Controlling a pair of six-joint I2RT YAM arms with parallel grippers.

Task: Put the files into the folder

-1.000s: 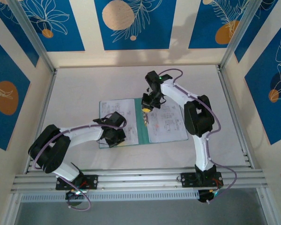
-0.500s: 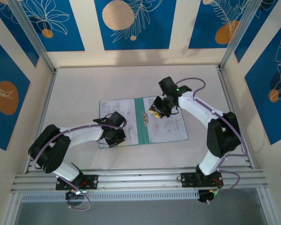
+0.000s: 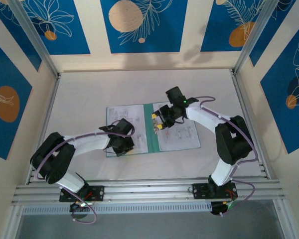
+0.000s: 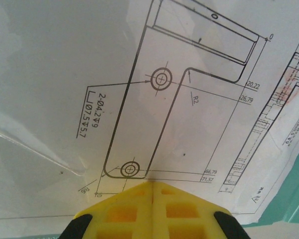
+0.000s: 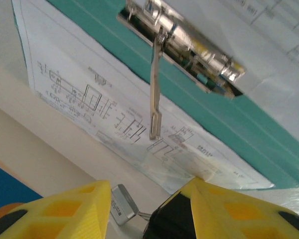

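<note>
L jaws are clenched, yellow pads (image 4: 124, 214) meeting w/ nothing between, tips down on the left-hand sheet, prob. to pin it flat. R jaws are spread, hanging just over the spine, likely lining up on the clip. Pale matt desk (image 3: 89, 94) carries the folder (image 3: 151, 137), lying open at centre: flat teal covers, green spine. Files (image 3: 182, 135): thin white sheets w/ black tech drawings lie on both halves. Clip (image 5: 184, 47): shiny metal, w/ a slim flat lever (image 5: 155, 94) sticking out.

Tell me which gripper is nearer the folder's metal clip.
Right. The right gripper is over the green spine, beside the clip; the left gripper sits over the left-hand printed sheet, farther off.
</note>
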